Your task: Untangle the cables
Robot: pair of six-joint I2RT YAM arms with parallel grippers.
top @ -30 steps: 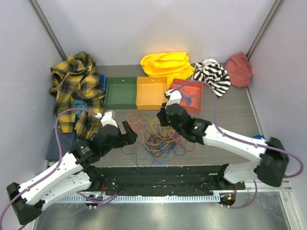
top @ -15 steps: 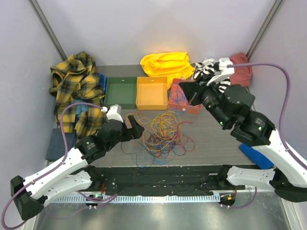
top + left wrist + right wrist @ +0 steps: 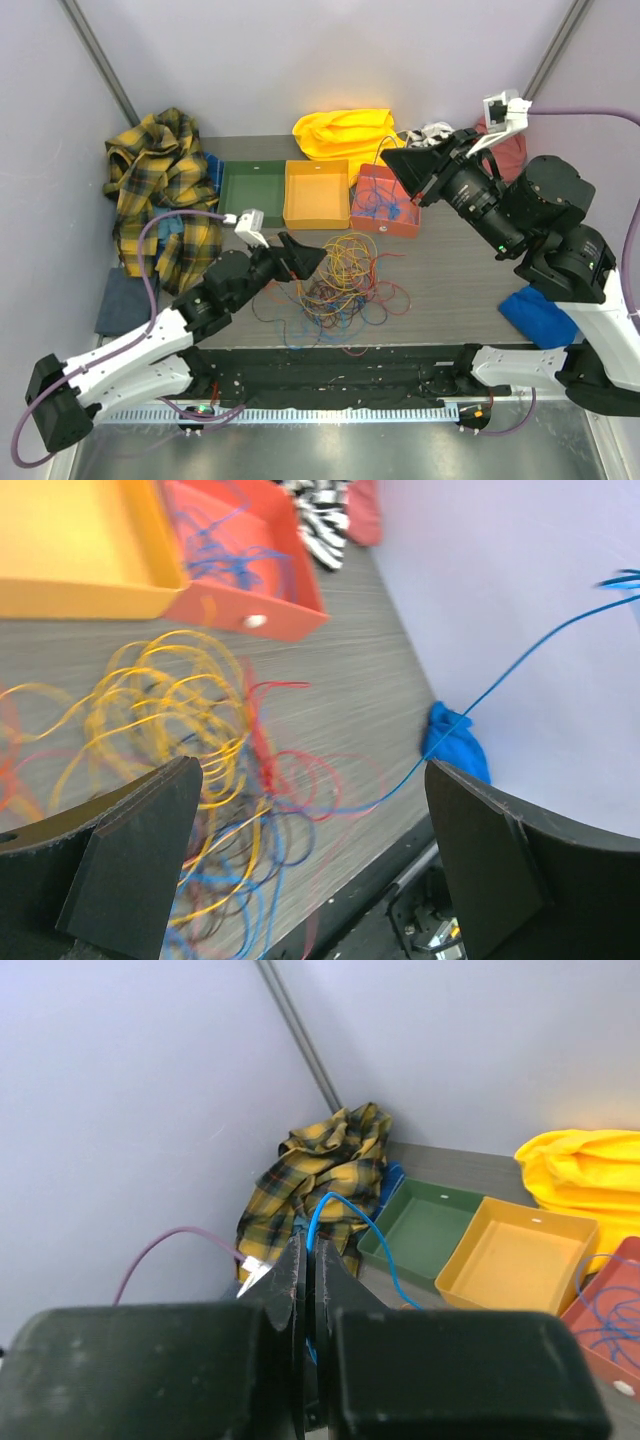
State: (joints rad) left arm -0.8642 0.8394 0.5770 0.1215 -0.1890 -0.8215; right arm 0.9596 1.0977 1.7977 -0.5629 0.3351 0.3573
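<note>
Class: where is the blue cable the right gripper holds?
Right wrist view: the blue cable is pinched in the right gripper, raised near the red tray; it runs down to the central tangle.

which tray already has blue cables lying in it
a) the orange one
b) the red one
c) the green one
b: blue cables lie inside the red tray, while the green tray and the orange tray show only bare floors.

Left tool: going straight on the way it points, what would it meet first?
Not the tangled cables on the table, which lie below the line of the open left tool; what it would meet first is unclear.
</note>
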